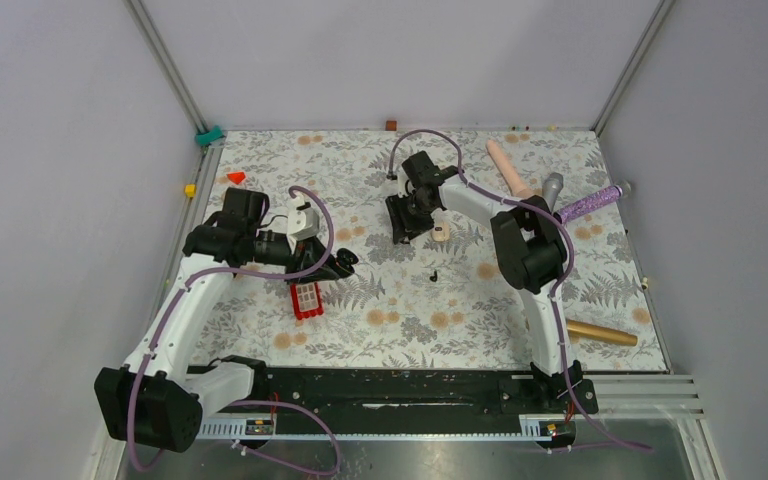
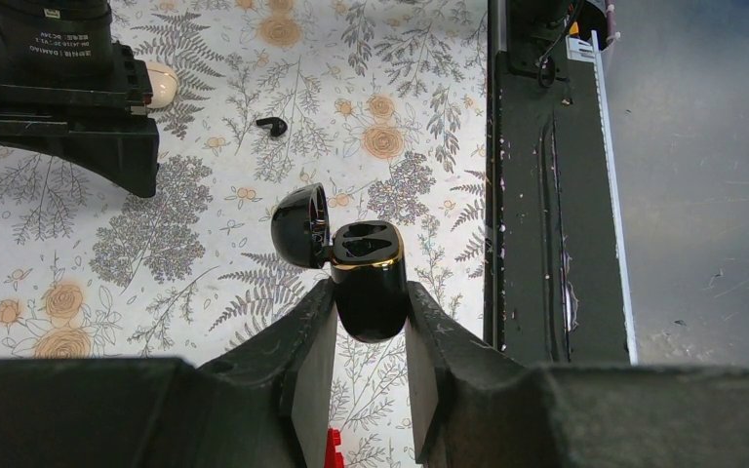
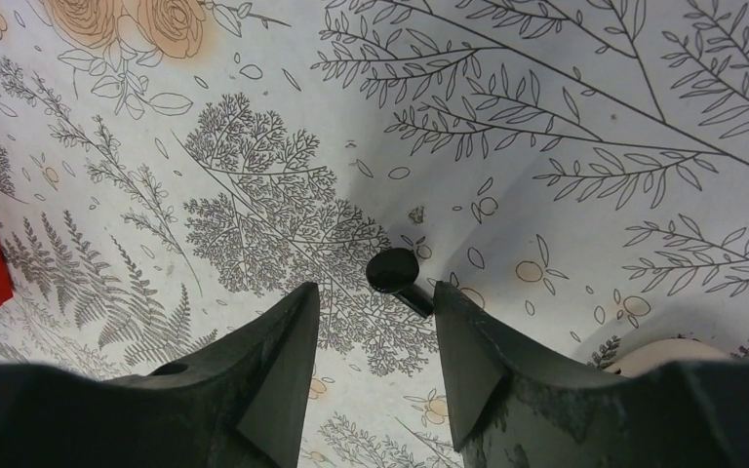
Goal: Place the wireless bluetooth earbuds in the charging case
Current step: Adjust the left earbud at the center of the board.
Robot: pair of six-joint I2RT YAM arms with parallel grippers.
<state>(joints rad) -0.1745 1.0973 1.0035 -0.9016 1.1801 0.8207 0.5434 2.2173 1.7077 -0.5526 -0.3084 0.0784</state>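
Note:
The charging case [image 2: 366, 273] is glossy black with a gold rim. Its lid [image 2: 299, 224] hangs open to the left and two empty sockets show. My left gripper [image 2: 369, 292] is shut on the case's lower body and holds it above the table, seen in the top view as the left gripper [image 1: 338, 265]. One black earbud [image 3: 395, 271] lies on the floral cloth at the tips of my right gripper [image 3: 373, 290], close to the right fingertip; the jaws stand open around it and are closing. The other earbud lies a little nearer the bases than the right gripper [image 1: 403, 225].
A red block [image 1: 305, 298] lies under the left gripper. A beige piece [image 1: 441, 233] sits beside the right gripper. A pink rod [image 1: 508, 168], a purple tool [image 1: 590, 204] and a wooden dowel [image 1: 600, 333] lie to the right. A black rail [image 1: 410, 388] runs along the near edge.

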